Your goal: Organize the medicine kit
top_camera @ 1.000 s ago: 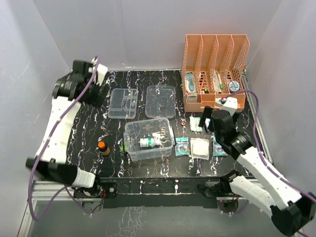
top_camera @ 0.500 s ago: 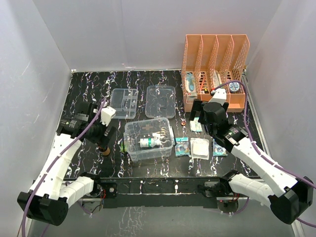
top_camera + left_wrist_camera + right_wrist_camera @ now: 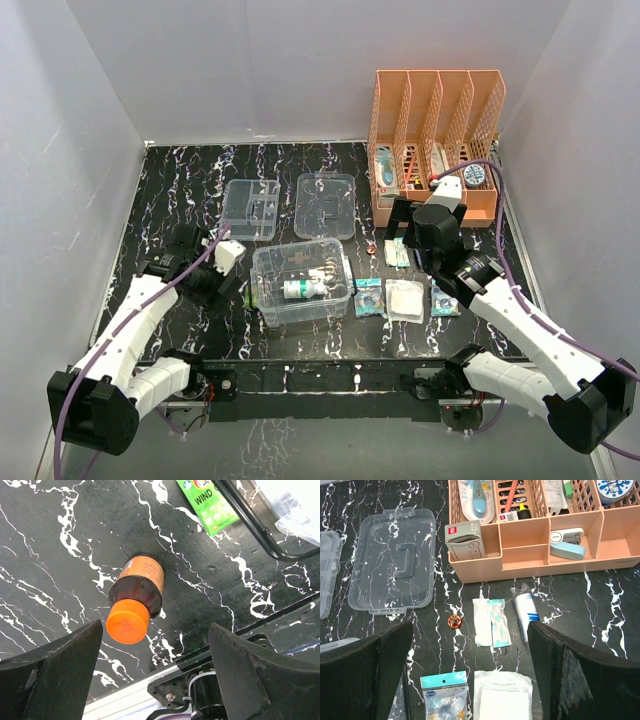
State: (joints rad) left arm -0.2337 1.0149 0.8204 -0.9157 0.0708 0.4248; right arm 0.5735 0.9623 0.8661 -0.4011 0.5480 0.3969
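- Two arms show from above. The left gripper (image 3: 205, 285) hangs low beside the deep clear box (image 3: 302, 283), front and centre. Its divided tray (image 3: 250, 209) and lid (image 3: 325, 205) lie behind. The right gripper (image 3: 402, 232) hovers before the orange file rack (image 3: 437, 135).
- Left wrist: the jaws are spread wide and empty, straddling an amber bottle (image 3: 136, 596) with its orange cap toward the lens. Best to centre, sink lower and pinch the body, not the cap.
- Right wrist: that claw is wide too, holding nothing, above the plaster strips (image 3: 492, 622) and a white tube (image 3: 526, 611).
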